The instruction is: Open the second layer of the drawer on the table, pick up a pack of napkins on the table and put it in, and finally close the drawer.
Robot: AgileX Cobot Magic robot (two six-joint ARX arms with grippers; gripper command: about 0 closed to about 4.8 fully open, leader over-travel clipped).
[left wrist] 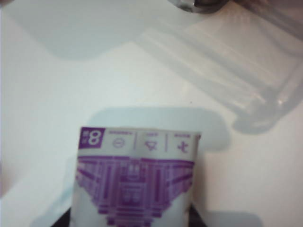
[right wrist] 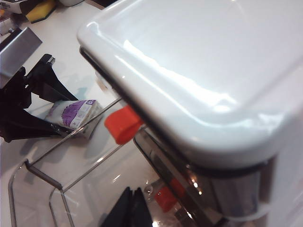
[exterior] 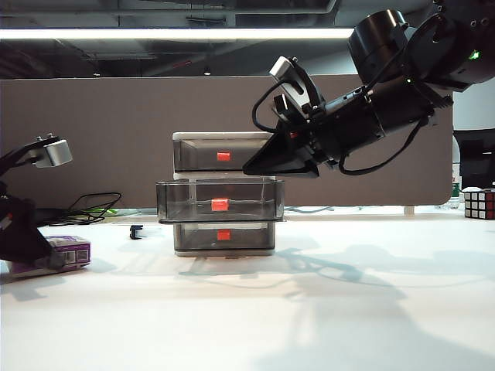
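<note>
The small flat purple-and-white pack of napkins (exterior: 63,252) lies near the left edge of the large white table (exterior: 309,309). The left gripper (exterior: 35,251) is down around it, but whether the fingers actually grip is unclear; a loose, off-centre hold could let it slip when lifted. The smoky translucent second layer (exterior: 220,199) of the pale grey three-tier drawer (exterior: 223,140) stands pulled out. The right gripper (exterior: 267,164), fingers together and empty, hovers just above that open tray and could block the drop.

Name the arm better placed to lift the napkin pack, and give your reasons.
Left. The left gripper is already down around the pack of napkins on the table; the right gripper hangs above the second layer, shut.
</note>
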